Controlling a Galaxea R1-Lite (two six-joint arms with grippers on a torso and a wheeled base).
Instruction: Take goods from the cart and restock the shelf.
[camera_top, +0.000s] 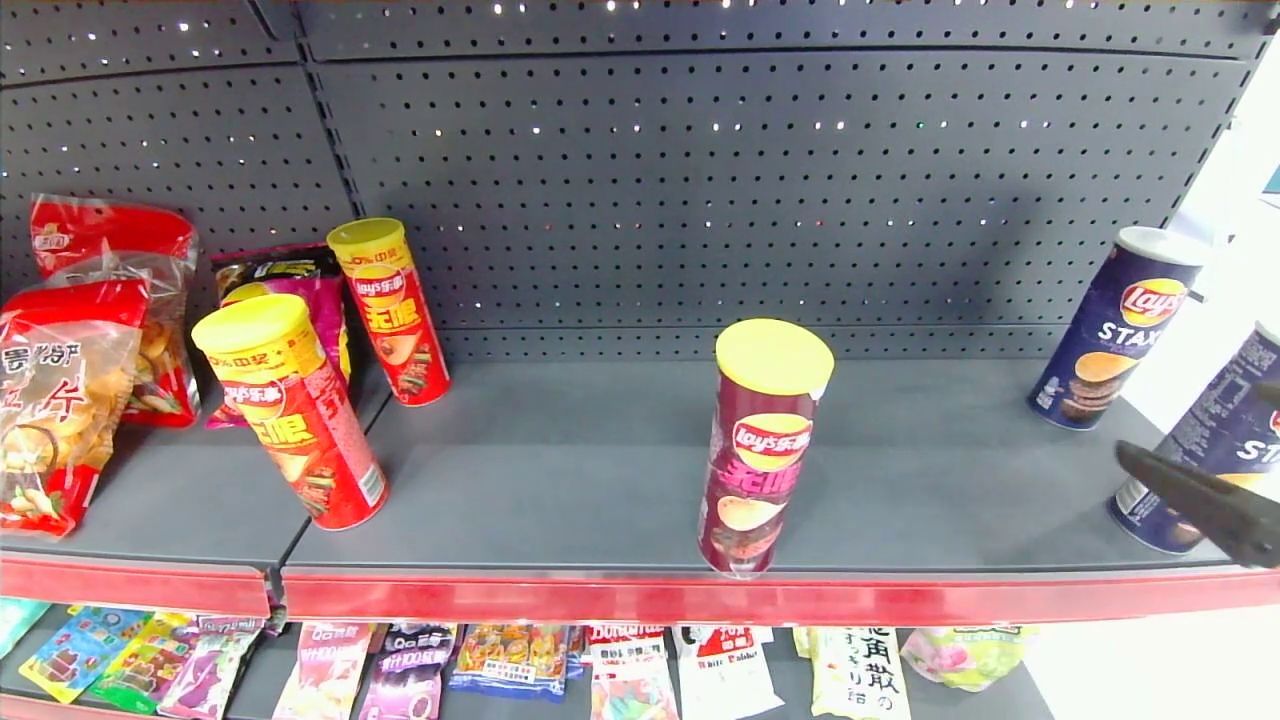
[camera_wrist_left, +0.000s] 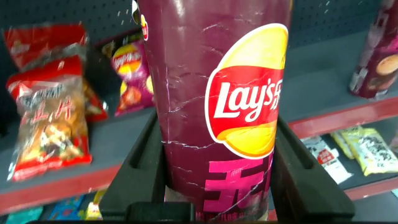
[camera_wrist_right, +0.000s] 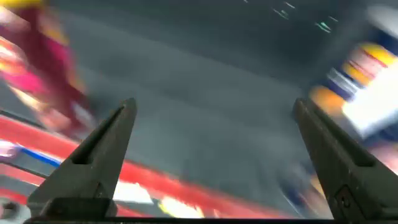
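Note:
A maroon chip can (camera_wrist_left: 217, 93) with a red and yellow logo stands upright between the fingers (camera_wrist_left: 140, 168) of my left gripper (camera_wrist_left: 217, 171), which is shut on it, in front of the shelf. A second maroon can (camera_top: 765, 445) with a yellow lid stands near the front edge of the grey shelf (camera_top: 600, 470); it is also in the left wrist view (camera_wrist_left: 379, 50). My right gripper (camera_wrist_right: 214, 109) is open and holds nothing. It hovers at the shelf's right end, close to the nearer blue can (camera_top: 1215, 440), with one dark finger (camera_top: 1200, 500) across it.
Two red cans (camera_top: 295, 410) (camera_top: 390, 310) and several snack bags (camera_top: 70, 390) fill the shelf's left part. Another blue can (camera_top: 1115, 325) stands at the back right. A red lip (camera_top: 700, 598) runs along the shelf front, with a lower shelf of packets (camera_top: 520, 660) beneath.

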